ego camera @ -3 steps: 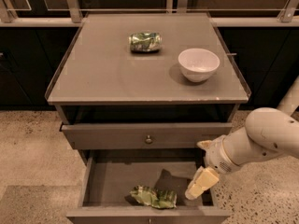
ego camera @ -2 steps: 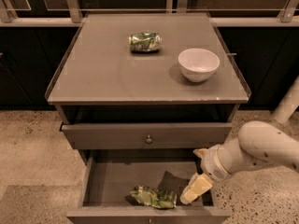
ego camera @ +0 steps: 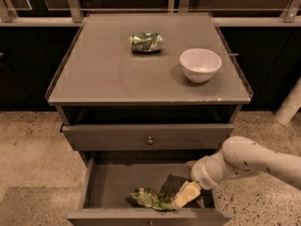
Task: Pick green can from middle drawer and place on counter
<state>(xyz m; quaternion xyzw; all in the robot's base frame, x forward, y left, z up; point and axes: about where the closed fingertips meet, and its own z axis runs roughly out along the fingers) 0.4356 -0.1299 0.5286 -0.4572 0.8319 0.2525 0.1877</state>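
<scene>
Grasp step, I'd say: the gripper (ego camera: 186, 195) sits bottom centre-right inside the middle drawer (ego camera: 113, 182), right against the green can (ego camera: 150, 198) near the drawer's front, clamped or not I can't tell, and next needs a firm hold, then a lift to the counter (ego camera: 103, 74).

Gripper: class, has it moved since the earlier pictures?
Yes. The gripper has slid lower and toward the green can, away from the right wall of the middle drawer.

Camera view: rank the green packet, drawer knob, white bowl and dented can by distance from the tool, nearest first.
Tool sits low in the open drawer, right side.
1. Green packet, beside it, left.
2. Drawer knob, above.
3. White bowl, counter right.
4. Dented can, counter back.
</scene>
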